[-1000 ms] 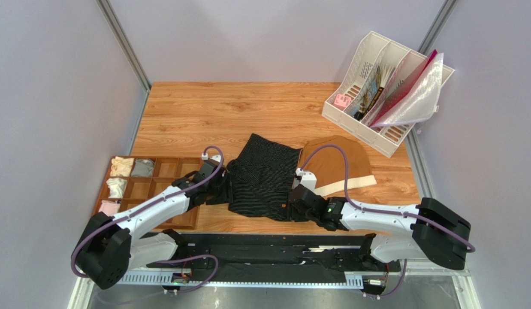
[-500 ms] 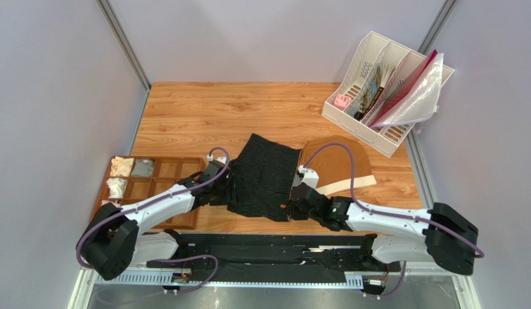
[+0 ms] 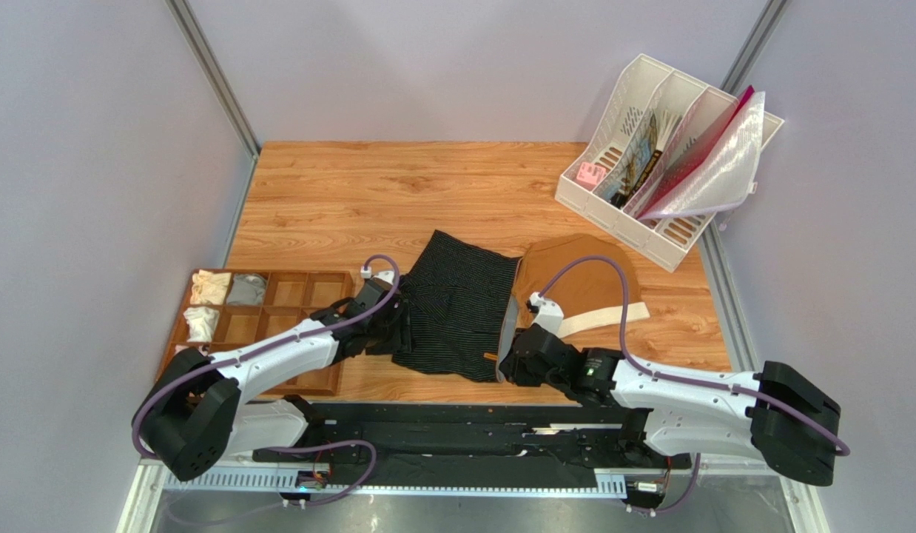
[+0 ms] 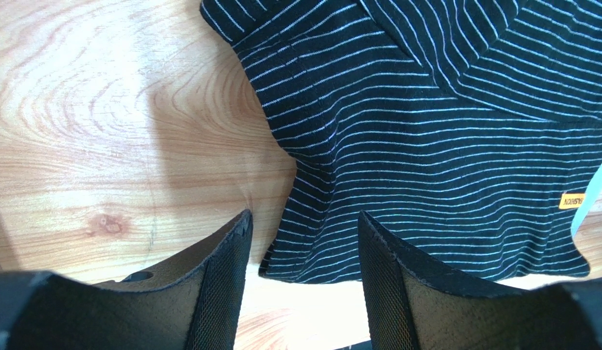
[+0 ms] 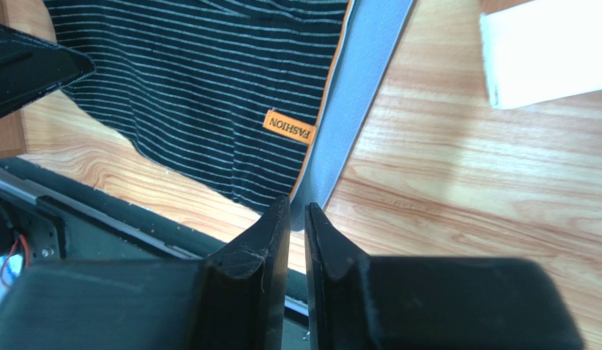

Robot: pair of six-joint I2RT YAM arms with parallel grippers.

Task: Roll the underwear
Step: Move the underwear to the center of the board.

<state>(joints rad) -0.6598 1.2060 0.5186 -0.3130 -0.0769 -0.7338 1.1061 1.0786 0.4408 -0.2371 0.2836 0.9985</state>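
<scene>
The underwear (image 3: pixel 457 300) is black with fine pale stripes and lies flat in the middle of the table. Its light grey waistband (image 5: pixel 362 87) runs along its right side, beside an orange label (image 5: pixel 288 125). My left gripper (image 3: pixel 390 328) is open at the underwear's left near edge. In the left wrist view its jaws (image 4: pixel 302 217) straddle the hem of the underwear (image 4: pixel 443 109). My right gripper (image 3: pixel 516 358) is at the near right corner. In the right wrist view its jaws (image 5: pixel 296 203) are closed to a thin slit on the waistband's near end.
Plain brown briefs (image 3: pixel 585 272) with a cream waistband (image 5: pixel 545 58) lie just right of the underwear. A wooden compartment tray (image 3: pixel 307 291) with rolled cloths stands at the left. A white file rack (image 3: pixel 640 144) stands at the back right. The table's near edge is close below both grippers.
My left gripper has edged right toward the underwear's hem. My right arm has swung its elbow to the right while its gripper stays at the waistband corner. The underwear has barely shifted.
</scene>
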